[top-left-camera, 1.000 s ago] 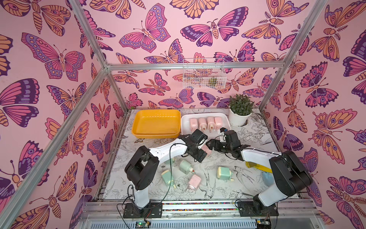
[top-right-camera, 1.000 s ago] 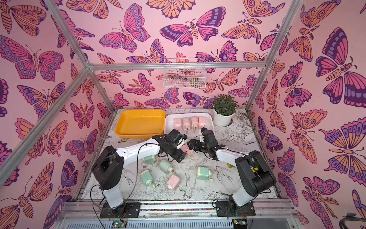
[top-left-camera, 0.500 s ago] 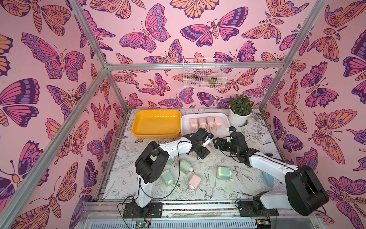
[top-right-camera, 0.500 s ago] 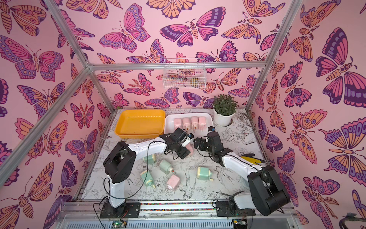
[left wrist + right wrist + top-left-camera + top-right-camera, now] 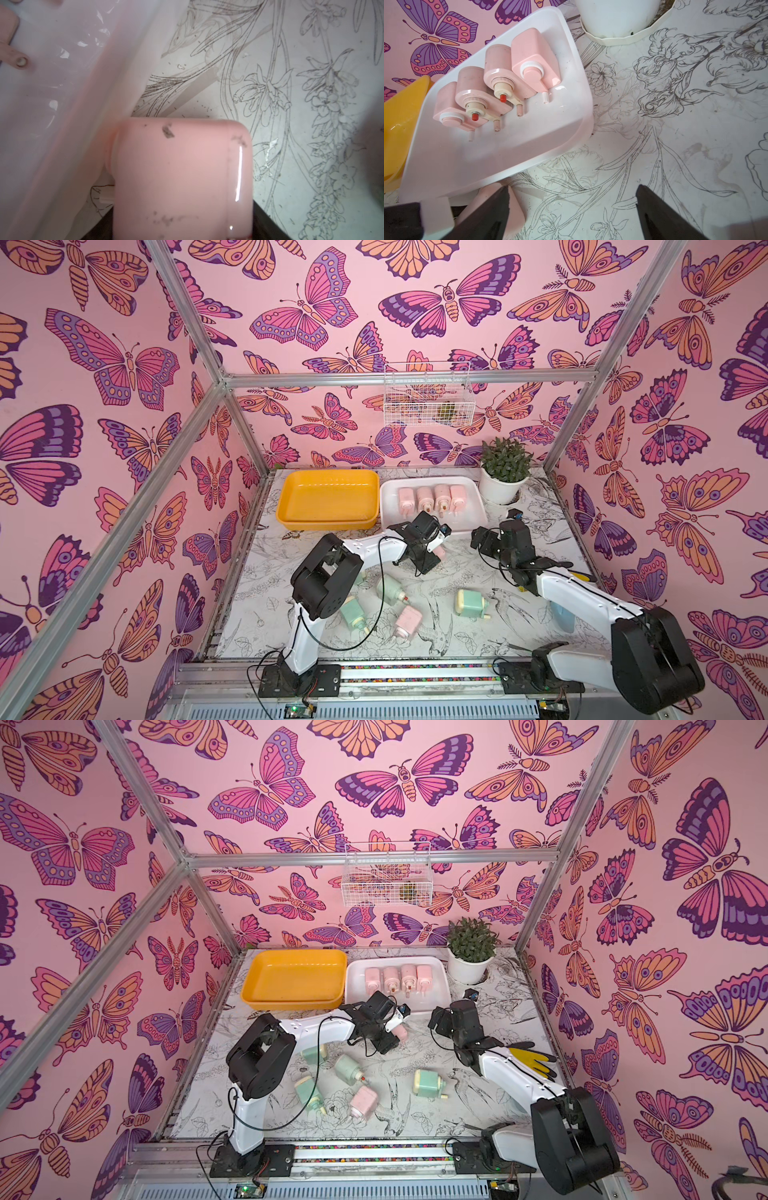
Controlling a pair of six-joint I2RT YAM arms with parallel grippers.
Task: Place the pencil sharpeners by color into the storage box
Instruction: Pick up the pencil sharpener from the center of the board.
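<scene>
Left gripper (image 5: 437, 546) now clamped on pastel pink plastic sharpener (image 5: 180, 178), carried nearer white plastic tray (image 5: 471, 493) at 12 o'clock; right gripper (image 5: 572, 209) agape, idle. Fifth pink nearly sorted.

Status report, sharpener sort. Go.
Left gripper around a pink plastic pencil sharpener, just short of the white plastic tray. Right gripper open, empty. Four pink in the white tray; yellow tray empty. Nothing blocking.
</scene>
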